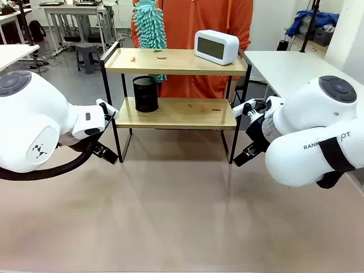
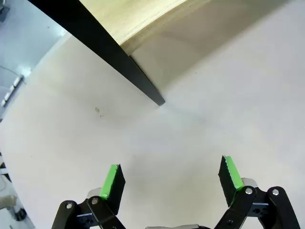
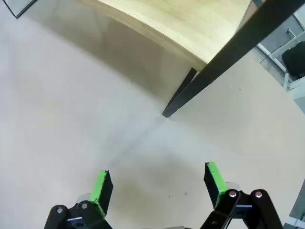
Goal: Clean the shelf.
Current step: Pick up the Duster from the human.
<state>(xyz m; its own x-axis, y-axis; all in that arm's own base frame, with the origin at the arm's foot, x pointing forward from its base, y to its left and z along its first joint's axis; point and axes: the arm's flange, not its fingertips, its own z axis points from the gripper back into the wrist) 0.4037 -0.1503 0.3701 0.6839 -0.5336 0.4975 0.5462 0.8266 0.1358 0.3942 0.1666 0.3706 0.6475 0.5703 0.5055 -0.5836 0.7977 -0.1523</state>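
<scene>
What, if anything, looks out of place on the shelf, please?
Small reddish and green scraps litter the shelf: a few on the top board near the duster, more on the lower board right of the black cup. The clock and cup stand upright; nothing looks damaged.

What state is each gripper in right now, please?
Left gripper: open, holding nothing.
Right gripper: open, holding nothing.

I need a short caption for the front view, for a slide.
Open left gripper and open right gripper flank the shelf; behind it, a person holds a teal duster.
</scene>
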